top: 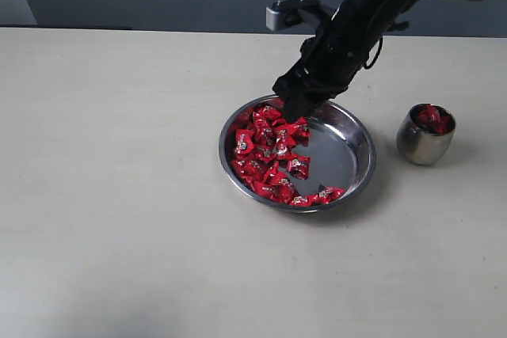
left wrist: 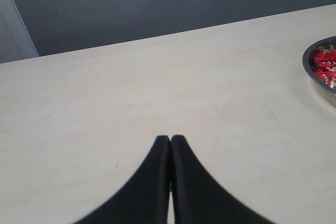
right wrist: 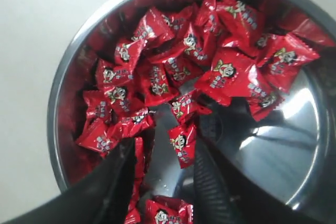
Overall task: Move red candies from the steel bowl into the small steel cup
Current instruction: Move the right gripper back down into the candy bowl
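**A:** Quick one. Where are we?

**B:** We've got the right hand point(right wrist: 165, 148) above the steel bowl point(top: 337, 152) with its jaws part open. No sweet lies in the gap yet, and as far as we can see none is pinched.

**A:** Left hand point(left wrist: 170, 145)?

**B:** Pressed shut and empty, over bare tabletop point(left wrist: 105, 103), well apart from the bowl.

**A:** And the red candies point(top: 269, 152)?

**B:** Most are heaped in the bowl's left half in the exterior view, and the right half is bare steel. A few already sit in the small steel cup point(top: 424, 144), which stands upright on the tabletop right of the bowl, not touching it.

**A:** How will they handle?

**B:** We judge them light, with crinkly, slick wrappers. On polished steel they'll likely skate away from any sideways nudge. The flared wrapper ends look floppy and the middle looks firmer.

**A:** So where do we grip?

**B:** We'd close across the plump middle of a loose one in the bowl, not its ends. The risks we see are a neighbour coming up with it, or the foil slipping out.
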You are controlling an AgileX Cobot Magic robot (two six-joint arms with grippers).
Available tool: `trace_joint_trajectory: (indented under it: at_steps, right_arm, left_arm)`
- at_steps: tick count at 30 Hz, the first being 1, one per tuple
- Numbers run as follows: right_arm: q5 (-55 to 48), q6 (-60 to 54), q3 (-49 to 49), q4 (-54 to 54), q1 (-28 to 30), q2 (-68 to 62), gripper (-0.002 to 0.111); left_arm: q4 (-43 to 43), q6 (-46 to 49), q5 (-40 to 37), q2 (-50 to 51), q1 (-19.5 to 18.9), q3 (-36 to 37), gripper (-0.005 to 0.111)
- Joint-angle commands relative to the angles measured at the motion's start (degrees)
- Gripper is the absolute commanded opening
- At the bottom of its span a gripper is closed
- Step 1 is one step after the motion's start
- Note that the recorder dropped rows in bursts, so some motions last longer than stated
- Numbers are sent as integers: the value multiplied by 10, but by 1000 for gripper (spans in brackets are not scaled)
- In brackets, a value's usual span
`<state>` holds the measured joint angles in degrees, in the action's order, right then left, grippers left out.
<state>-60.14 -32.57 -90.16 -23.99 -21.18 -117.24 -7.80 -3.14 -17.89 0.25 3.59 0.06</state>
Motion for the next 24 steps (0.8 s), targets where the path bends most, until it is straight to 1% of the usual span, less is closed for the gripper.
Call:
trace_joint_trajectory:
  at_steps: [1, 6, 11, 24]
  right_arm:
    - [-25, -5, 2, 31, -16, -31, 43]
    - [-35, -2, 2, 40, -19, -61, 42]
    - [-17, 46, 2, 107, -19, -76, 42]
    - [12, 50, 2, 95, -19, -79, 42]
  left_arm:
    - [0, -3, 2, -2, 6, -1, 0]
    - [0, -3, 2, -2, 6, -1, 0]
    - [0, -3, 2, -2, 6, -1, 0]
    - [0, -3, 2, -2, 6, -1, 0]
